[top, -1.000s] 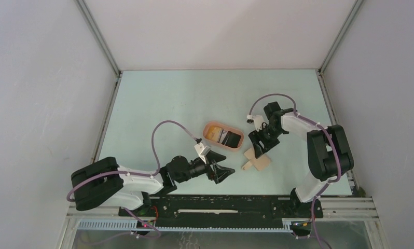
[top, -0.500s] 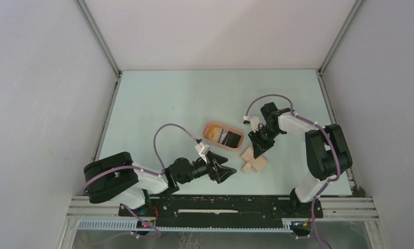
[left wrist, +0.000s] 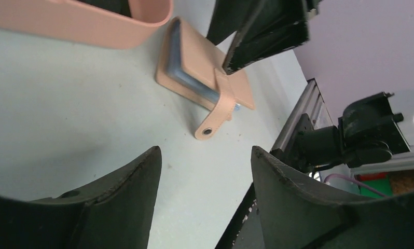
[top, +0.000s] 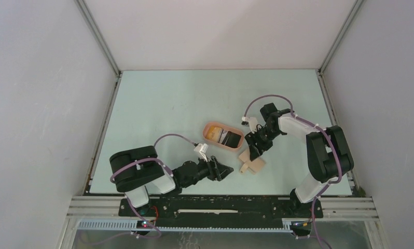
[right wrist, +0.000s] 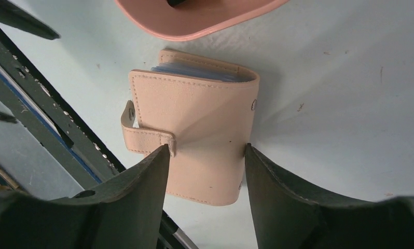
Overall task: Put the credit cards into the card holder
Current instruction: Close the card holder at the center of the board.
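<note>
The tan card holder (top: 251, 165) lies folded on the table just right of the tray, its strap and snap stud (left wrist: 208, 130) sticking out. Blue-grey sleeves show at its fold (right wrist: 194, 72). My right gripper (top: 252, 150) is open, and its fingers (right wrist: 142, 197) straddle the card holder (right wrist: 194, 124) close to its two sides. My left gripper (top: 225, 170) is open and empty, low over the table, pointing at the card holder (left wrist: 205, 78) from the left. The credit cards, a yellow-orange one (top: 214, 135) and a black one (top: 233, 139) among them, lie in the tray.
The peach-orange oval tray (top: 209, 127) sits mid-table next to the card holder; its wall shows in the left wrist view (left wrist: 80, 23) and the right wrist view (right wrist: 194, 28). The black front rail (top: 220, 205) runs close beside my left gripper.
My right gripper has moved a little left over the card holder, which has shifted a little to the left. My left arm has swung round and its gripper sits lower, nearer the holder.
</note>
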You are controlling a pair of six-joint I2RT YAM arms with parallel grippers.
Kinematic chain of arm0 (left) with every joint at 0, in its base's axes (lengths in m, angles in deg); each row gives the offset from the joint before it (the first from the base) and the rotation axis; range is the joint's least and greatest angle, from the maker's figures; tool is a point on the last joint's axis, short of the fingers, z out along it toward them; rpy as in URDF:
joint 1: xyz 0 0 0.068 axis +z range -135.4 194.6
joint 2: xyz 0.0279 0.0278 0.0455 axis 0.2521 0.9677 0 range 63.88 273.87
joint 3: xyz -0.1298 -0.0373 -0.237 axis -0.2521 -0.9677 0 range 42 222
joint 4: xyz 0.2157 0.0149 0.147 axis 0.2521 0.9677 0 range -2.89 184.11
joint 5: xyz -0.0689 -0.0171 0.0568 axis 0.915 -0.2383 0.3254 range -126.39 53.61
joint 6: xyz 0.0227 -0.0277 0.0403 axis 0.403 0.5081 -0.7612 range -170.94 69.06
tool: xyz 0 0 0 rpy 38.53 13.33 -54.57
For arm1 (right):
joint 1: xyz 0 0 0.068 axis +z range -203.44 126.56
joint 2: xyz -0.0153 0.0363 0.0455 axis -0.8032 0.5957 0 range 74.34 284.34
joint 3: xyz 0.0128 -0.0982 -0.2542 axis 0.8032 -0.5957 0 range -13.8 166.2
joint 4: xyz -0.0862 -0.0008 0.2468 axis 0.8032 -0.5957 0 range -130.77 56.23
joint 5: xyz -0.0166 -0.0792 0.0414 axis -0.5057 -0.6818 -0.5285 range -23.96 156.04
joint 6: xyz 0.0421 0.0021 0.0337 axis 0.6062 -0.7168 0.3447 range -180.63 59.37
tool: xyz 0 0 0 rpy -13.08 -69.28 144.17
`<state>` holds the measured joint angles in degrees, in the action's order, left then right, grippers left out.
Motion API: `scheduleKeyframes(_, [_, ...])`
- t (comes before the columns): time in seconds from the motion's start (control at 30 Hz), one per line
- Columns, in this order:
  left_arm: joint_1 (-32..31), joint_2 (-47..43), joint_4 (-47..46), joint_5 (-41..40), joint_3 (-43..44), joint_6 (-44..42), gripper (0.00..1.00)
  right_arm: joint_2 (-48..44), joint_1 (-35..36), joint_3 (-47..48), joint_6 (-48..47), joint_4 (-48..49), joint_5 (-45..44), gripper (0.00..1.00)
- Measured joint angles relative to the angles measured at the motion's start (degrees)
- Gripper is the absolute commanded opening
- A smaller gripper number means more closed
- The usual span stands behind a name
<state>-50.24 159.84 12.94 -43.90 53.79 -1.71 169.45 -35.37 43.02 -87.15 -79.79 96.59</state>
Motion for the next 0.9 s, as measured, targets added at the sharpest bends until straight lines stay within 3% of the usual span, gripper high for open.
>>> scheduleKeyframes(0.43, [-0.31, 2.32, 15.74, -4.74, 10.16, 10.91, 0.73, 2.47, 1.09, 0.0, 1.38, -0.22, 1.29, 0.51])
scheduleKeyframes(0.67, [-0.31, 4.48, 21.53, -6.43, 13.94, 15.98, 0.69, 4.04, 1.16, 0.31, 1.9, -0.5, 1.79, 0.43])
scheduleKeyframes(0.9, [-0.28, 6.32, 24.46, -8.04, 16.87, 19.8, 0.57, 4.33, 1.44, 0.63, 2.03, -1.01, 2.51, 0.43])
